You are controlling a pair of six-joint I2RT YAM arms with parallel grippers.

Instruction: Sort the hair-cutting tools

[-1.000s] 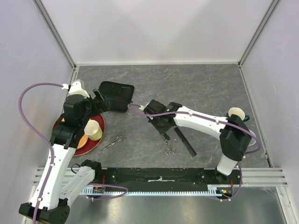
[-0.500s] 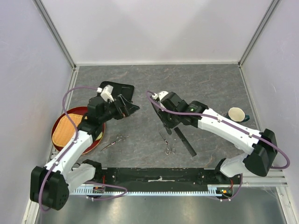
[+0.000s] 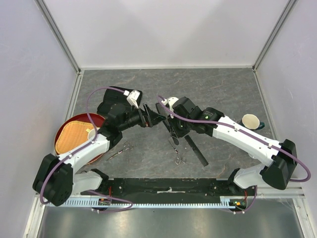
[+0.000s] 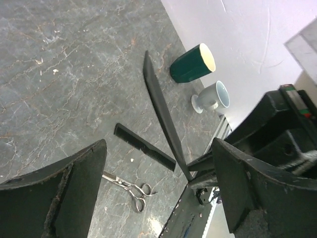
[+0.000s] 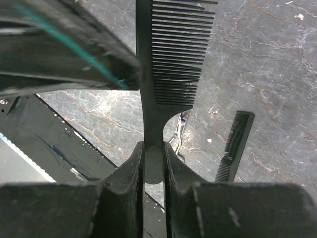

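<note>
Top external view: both arms reach toward the middle of the table (image 3: 223, 94), grippers nearly tip to tip. The right gripper (image 5: 152, 148) is clenched on the handle of the tapered comb (image 5: 171, 54), holding it in the air. Its teeth point away from the right wrist camera, out toward the left arm. The left gripper (image 3: 153, 118) is spread wide and grasps nothing. In the left wrist view the raised comb runs up through the gap between its two fingers (image 4: 74, 183), and I cannot tell whether it touches either one.

The straight comb (image 3: 196, 150) lies flat on the table, below and right of the two grippers in the overhead view. One pair of scissors (image 3: 178, 157) lies just beside it, toward the near edge. The second pair of scissors (image 3: 121, 150) lies on the table under the left forearm, near the red plate (image 3: 67, 126). A green cup (image 4: 193, 63) and a pale cup (image 4: 213, 96) stand close together at the right side, well apart from the tools.
</note>
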